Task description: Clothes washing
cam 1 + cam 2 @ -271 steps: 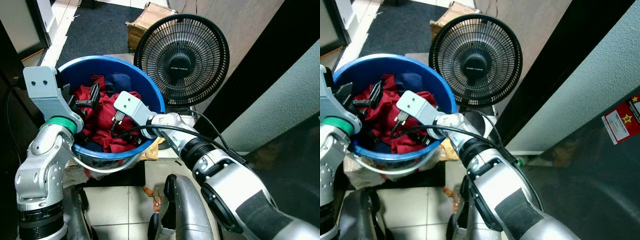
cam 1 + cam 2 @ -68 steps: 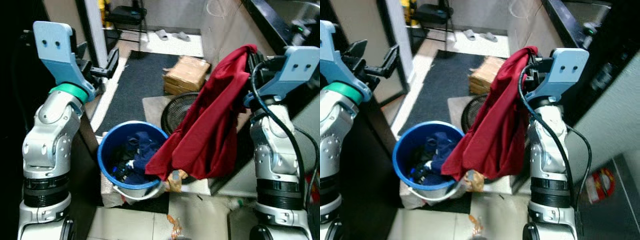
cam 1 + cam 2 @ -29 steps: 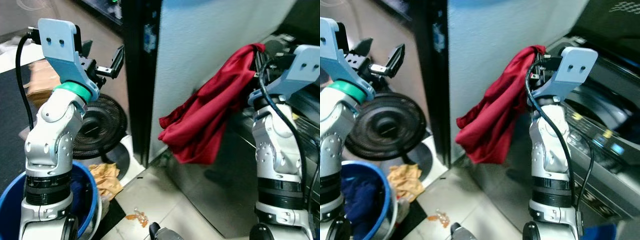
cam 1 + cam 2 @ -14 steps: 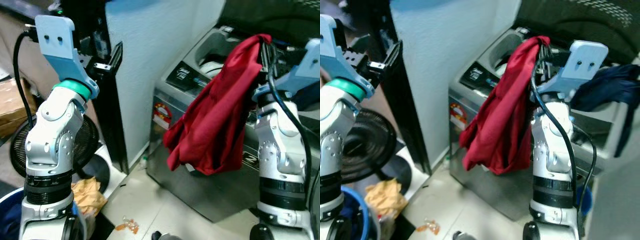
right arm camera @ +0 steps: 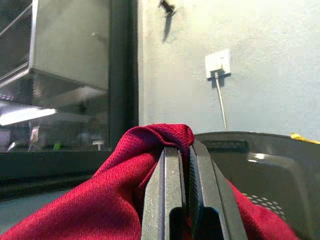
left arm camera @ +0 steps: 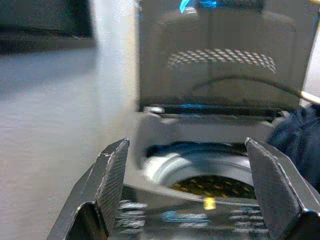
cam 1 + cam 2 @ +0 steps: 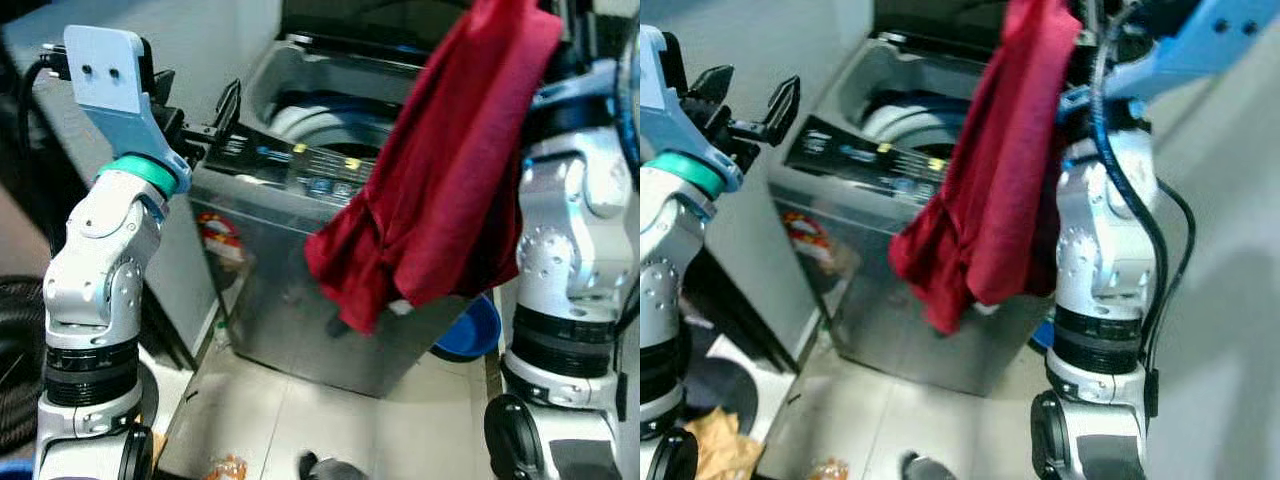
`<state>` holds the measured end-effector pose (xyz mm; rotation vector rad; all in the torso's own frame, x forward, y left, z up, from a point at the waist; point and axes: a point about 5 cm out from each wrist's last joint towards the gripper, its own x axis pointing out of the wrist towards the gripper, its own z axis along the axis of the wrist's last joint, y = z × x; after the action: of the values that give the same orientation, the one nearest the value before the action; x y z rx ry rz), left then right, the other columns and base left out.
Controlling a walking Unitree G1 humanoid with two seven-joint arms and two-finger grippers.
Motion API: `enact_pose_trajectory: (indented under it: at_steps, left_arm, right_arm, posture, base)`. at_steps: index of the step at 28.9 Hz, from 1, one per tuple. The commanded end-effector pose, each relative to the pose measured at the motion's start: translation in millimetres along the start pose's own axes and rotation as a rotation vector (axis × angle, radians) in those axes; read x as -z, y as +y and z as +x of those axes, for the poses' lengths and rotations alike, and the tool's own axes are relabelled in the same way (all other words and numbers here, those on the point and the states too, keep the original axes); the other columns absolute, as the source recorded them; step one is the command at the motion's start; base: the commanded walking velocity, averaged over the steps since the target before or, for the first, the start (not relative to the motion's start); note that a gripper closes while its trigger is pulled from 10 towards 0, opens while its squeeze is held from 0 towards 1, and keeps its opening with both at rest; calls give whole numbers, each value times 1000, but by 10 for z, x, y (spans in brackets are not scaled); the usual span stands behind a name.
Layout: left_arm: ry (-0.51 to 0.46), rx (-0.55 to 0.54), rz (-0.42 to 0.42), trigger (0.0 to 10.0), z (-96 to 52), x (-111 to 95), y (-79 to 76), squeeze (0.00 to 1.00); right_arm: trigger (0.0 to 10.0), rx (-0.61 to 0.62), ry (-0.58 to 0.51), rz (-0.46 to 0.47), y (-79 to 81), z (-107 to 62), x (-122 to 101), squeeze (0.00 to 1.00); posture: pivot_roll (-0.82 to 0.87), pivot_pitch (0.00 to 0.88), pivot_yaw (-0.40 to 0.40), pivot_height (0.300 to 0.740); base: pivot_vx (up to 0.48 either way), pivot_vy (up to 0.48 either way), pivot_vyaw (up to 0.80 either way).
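On the left, the left pincer is raised at shoulder height with its fingers spread wide and nothing between them; its wrist view looks past them at the washing machine. The machine stands in the middle with its lid up and its drum open, pale rim showing. To the right, the right pincer is held high with its fingers pressed narrow on a fold of the red garment, which hangs down from that grip in front of the machine's right side, its lower edge loose and well above the floor.

Judging by this, the carrying part looks mostly done: the garment is at the machine but not yet in it. What seems left is to bring it over the opening and let it drop.

The top of the garment and the right pincer are cut off in the head views. The drum's contents are blurred. A blue basin shows partly behind the cloth.
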<state>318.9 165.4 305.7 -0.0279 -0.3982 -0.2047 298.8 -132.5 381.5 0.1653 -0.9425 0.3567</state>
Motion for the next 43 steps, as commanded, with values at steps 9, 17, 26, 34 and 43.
enact_pose_trajectory:
  at_steps: [9,17,26,34,43]
  left_arm:
    - [36,111,-10,10000,-76,92,-153,0]
    - [-42,18,29,10000,-21,-26,-55,0]
    - [-51,8,34,10000,-23,-45,-51,0]
    - [-55,5,35,10000,-21,-47,-59,0]
    - [-49,40,31,10000,-35,-37,-109,0]
  right_arm:
    - [10000,-135,-21,49,185,67,-90,0]
    - [10000,-91,32,25,121,9,22,0]
    - [10000,-61,88,15,69,-75,161,0]
    - [10000,-53,95,15,63,-81,178,0]
    - [10000,-46,92,13,53,-85,175,0]
  posture:
    - [-1,36,11,740]
    - [-3,36,10,740]
    - [-5,43,7,740]
    - [-4,46,6,740]
    - [-5,50,6,740]
  base:
    - [0,0,-800]
    - [112,0,-600]
    - [451,0,0]
    - [419,0,0]
    - [0,0,0]
